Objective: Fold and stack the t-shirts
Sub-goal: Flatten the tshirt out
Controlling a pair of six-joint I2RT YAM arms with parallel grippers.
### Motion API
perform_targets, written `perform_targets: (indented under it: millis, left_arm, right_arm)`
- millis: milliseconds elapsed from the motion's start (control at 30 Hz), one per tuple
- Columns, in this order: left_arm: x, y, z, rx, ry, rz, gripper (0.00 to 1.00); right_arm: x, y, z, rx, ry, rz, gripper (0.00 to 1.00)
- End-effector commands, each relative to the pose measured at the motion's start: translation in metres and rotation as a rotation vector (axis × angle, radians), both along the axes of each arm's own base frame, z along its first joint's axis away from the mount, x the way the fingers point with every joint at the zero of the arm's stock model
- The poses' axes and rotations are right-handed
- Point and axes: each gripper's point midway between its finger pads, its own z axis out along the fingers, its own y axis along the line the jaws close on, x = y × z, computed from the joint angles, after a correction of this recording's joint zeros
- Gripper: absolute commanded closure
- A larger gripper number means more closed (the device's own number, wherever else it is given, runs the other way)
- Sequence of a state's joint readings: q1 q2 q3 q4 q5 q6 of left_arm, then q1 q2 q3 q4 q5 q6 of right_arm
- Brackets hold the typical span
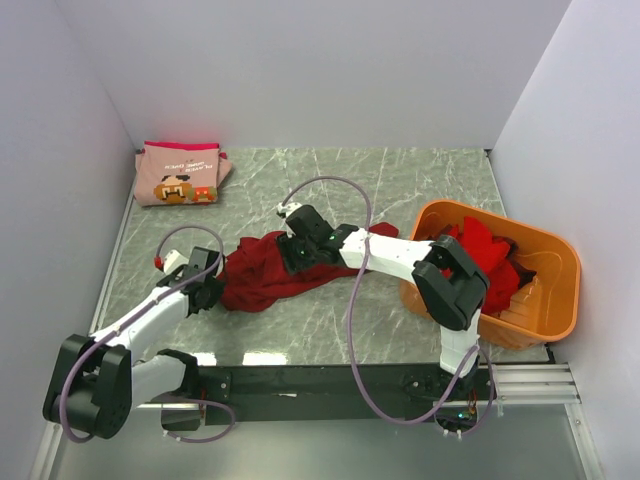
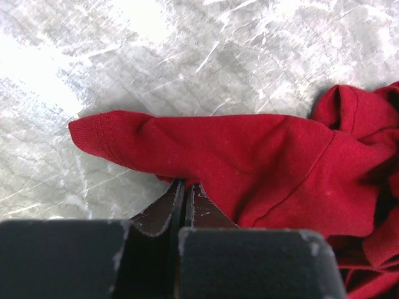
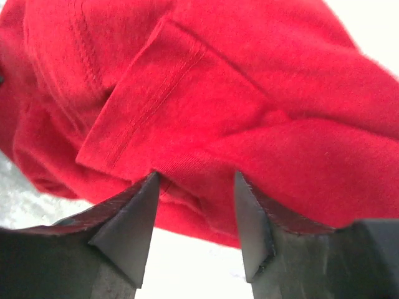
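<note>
Grey marble table (image 1: pixel 420 180) within white walls (image 1: pixel 300 70), left end effector (image 2: pixel 185 185) pinching the red t-shirt (image 2: pixel 249 162), right end effector (image 3: pixel 196 175) spread apart

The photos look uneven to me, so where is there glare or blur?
Left wrist view: glare whitens the marble table at upper left. Right wrist view: the dark red t-shirt is close and soft, background blown out white. Top view: evenly lit and sharp.

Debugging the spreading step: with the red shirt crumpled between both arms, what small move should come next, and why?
Probably close the right gripper on the dark red t-shirt. Its jaws stand open with a fold of cloth bunched between them, while the left gripper looks shut on another edge. Both grips seem needed to pull the crumpled shirt flat.
</note>
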State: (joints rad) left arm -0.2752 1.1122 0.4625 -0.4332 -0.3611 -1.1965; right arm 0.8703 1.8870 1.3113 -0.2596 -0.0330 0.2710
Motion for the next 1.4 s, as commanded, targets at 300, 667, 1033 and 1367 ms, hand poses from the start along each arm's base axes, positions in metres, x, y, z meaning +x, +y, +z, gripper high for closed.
perform_targets:
  millis: [300, 667, 1033, 1367]
  left_arm:
    - [-0.023, 0.012, 0.005, 0.042, 0.016, -0.005, 0.99]
    - [-0.019, 0.016, 0.036, 0.044, -0.054, 0.012, 0.99]
    - [-0.007, 0.036, 0.204, 0.017, -0.492, 0.113, 0.99]
    - [-0.060, 0.060, 0.414, -0.034, -1.028, 0.124, 0.99]
  right_arm:
    - [0.025, 0.015, 0.017, 0.052, -0.073, -0.056, 0.89]
    - [0.017, -0.012, 0.097, 0.209, -0.239, -0.131, 1.00]
    - [0.019, -0.102, 0.271, 0.389, -0.669, -0.394, 1.00]
    - [-0.028, -0.188, 0.456, 0.583, -1.010, -0.469, 1.00]
